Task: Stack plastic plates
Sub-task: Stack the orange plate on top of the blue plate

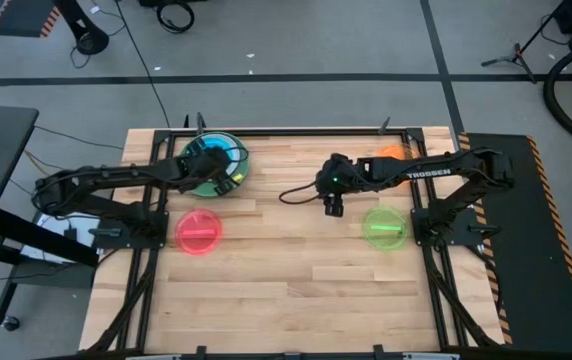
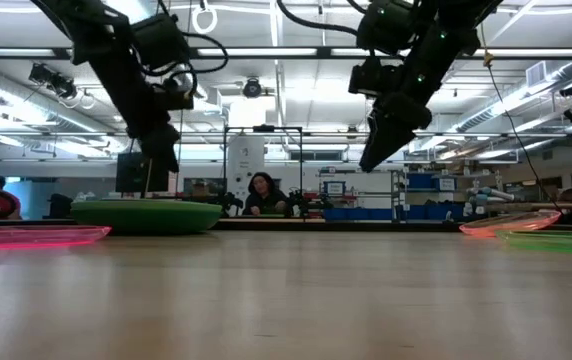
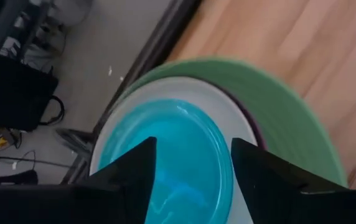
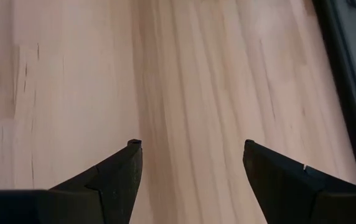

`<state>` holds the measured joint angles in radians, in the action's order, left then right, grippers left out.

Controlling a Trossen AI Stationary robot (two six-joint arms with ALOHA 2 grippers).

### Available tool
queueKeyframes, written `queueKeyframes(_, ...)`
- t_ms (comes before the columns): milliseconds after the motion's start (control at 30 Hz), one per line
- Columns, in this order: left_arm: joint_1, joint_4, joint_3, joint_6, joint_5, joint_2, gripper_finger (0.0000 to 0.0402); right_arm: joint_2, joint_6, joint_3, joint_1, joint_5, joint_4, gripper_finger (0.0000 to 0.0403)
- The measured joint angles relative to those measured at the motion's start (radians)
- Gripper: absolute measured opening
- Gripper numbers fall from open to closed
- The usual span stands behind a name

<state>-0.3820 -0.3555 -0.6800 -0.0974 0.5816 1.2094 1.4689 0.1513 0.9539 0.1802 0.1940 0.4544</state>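
Bare counter [image 4: 190, 74] fills the view under the right claw [image 4: 190, 152], open and empty at mid-counter. Left claw [image 3: 193, 162], also open, hovers over the blue plate [image 3: 172, 155] topping the far-left stack [image 1: 228, 172]. Red plate [image 1: 198, 232], lime plate [image 1: 384, 226] and orange plate [image 1: 392, 153] wait apart; each likely wants a level rim grip.

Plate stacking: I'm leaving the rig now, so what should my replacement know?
Left gripper: open, empty, above the stack at the table's far left; blue plate on top, white and green plates beneath.
Right gripper: open, empty, above bare wood mid-table.
Done: blue plate stacked.
Left: red plate near the left arm's base, lime plate and orange plate on the right, all loose on the table.
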Motion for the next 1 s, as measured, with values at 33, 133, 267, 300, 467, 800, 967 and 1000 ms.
queueKeyframes(33, 0.001, 0.015, 0.000, 0.000, 0.000, -0.010, 0.0211, 0.000, -0.003, 0.000, 0.007, 0.000, 0.027, 0.0284)
queueKeyframes(133, 0.001, 0.033, 0.000, 0.000, 0.000, -0.044, 0.0209, 0.000, -0.053, 0.000, 0.052, 0.000, 0.118, 0.0284)
queueKeyframes(267, 0.001, 0.052, 0.000, 0.033, 0.000, -0.108, 0.0213, -0.001, -0.149, -0.012, 0.124, -0.001, 0.176, 0.0284)
queueKeyframes(300, 0.001, 0.052, 0.000, 0.045, -0.001, -0.127, 0.0216, -0.001, -0.178, -0.019, 0.140, 0.001, 0.179, 0.0284)
queueKeyframes(467, 0.019, 0.121, 0.001, 0.052, -0.142, -0.238, 0.0243, -0.001, -0.295, -0.056, 0.174, 0.085, 0.184, 0.0283)
queueKeyframes(800, 0.066, 0.578, 0.000, -0.102, -0.676, -0.259, 0.0281, -0.001, -0.385, -0.064, 0.253, 0.179, 0.197, 0.0280)
queueKeyframes(967, 0.122, 0.806, 0.001, -0.106, -0.825, -0.188, 0.0282, -0.001, -0.380, -0.064, 0.281, 0.181, 0.200, 0.0280)
queueKeyframes(1000, 0.143, 0.846, 0.001, -0.112, -0.827, -0.168, 0.0282, -0.001, -0.380, -0.064, 0.282, 0.182, 0.196, 0.0280)
